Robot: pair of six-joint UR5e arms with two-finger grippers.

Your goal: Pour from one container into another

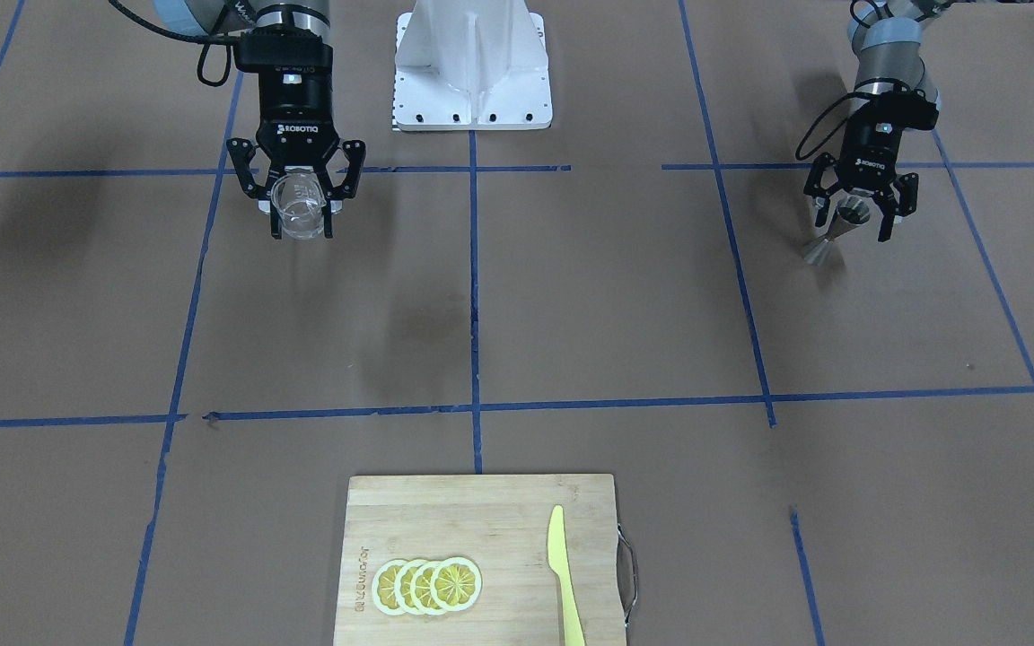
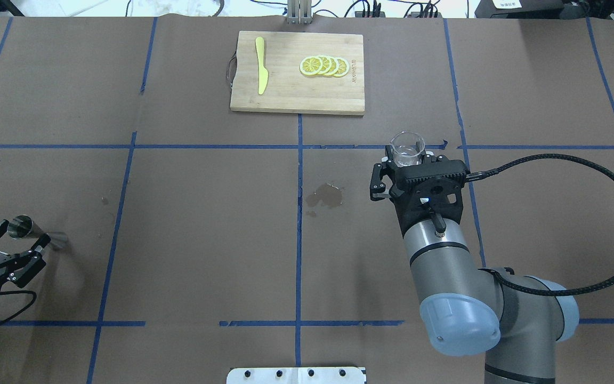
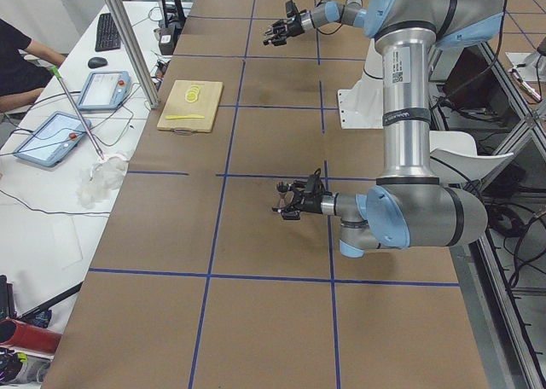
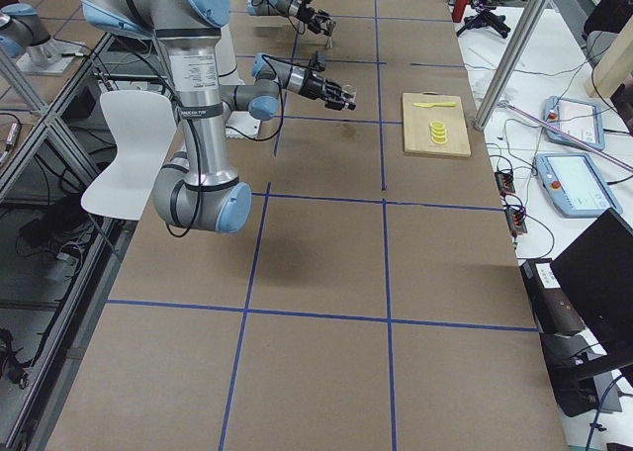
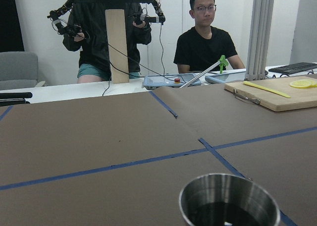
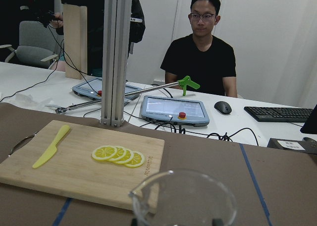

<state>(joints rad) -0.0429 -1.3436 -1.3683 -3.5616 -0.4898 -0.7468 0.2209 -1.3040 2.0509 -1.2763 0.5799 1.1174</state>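
The clear glass cup [image 1: 300, 206] is off the table, with my right gripper [image 1: 303, 231] shut on it; the fingers press its sides. From overhead the cup [image 2: 407, 149] juts out ahead of that gripper [image 2: 408, 161], and its rim [image 6: 183, 194] fills the bottom of the right wrist view. The steel jigger [image 1: 838, 231] stands on the brown paper between the spread fingers of my left gripper [image 1: 851, 229], which is open. The jigger [image 2: 20, 226] shows at the far left edge from overhead. In the left wrist view the jigger [image 5: 229, 201] holds dark liquid.
A wooden cutting board [image 2: 285, 90] with lemon slices [image 2: 324, 66] and a yellow knife [image 2: 261, 72] lies at the far middle. A dark wet stain [image 2: 325, 195] marks the paper near the centre. The white robot base [image 1: 472, 67] stands at the near middle.
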